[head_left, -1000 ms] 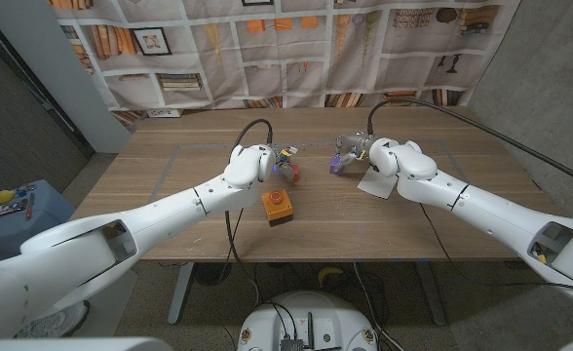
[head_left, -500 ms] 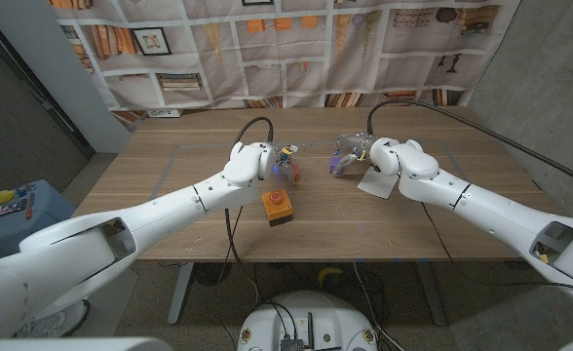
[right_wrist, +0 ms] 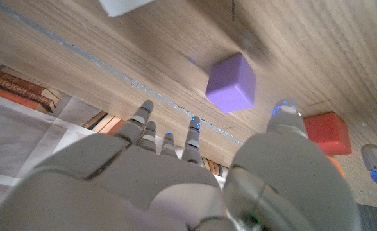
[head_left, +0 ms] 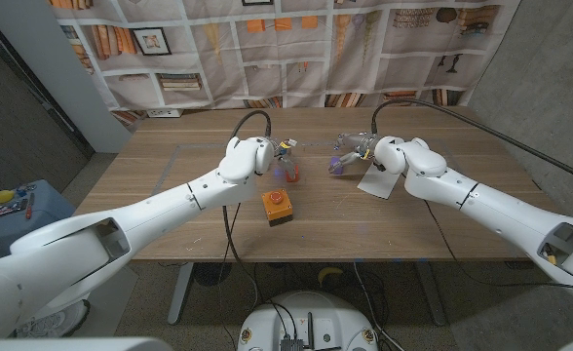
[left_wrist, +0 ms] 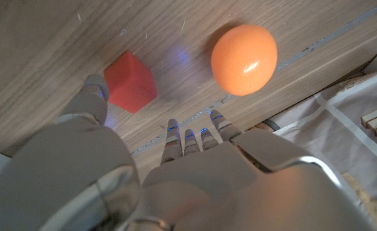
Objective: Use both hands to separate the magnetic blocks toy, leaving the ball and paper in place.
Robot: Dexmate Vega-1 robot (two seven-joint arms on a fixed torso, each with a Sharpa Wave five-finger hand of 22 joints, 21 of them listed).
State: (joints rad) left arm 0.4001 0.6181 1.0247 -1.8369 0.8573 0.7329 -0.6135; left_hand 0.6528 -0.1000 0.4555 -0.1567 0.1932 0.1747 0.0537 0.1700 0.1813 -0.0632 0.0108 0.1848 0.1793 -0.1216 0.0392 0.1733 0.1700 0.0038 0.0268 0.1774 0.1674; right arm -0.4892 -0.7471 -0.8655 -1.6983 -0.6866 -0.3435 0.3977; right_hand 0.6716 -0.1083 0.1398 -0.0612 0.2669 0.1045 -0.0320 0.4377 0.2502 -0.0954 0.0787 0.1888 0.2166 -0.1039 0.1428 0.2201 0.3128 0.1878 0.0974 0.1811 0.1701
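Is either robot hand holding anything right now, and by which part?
Nothing is held. The left hand is apart from the red cube, the right hand from the purple cube.

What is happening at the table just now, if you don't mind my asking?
The robot has pulled apart a magnetic blocks toy with both hands. The red block and the purple block lie apart on the wooden table. The left hand hovers by the red one, the right hand by the purple; neither holds anything. The orange ball and the white paper remain on the table.
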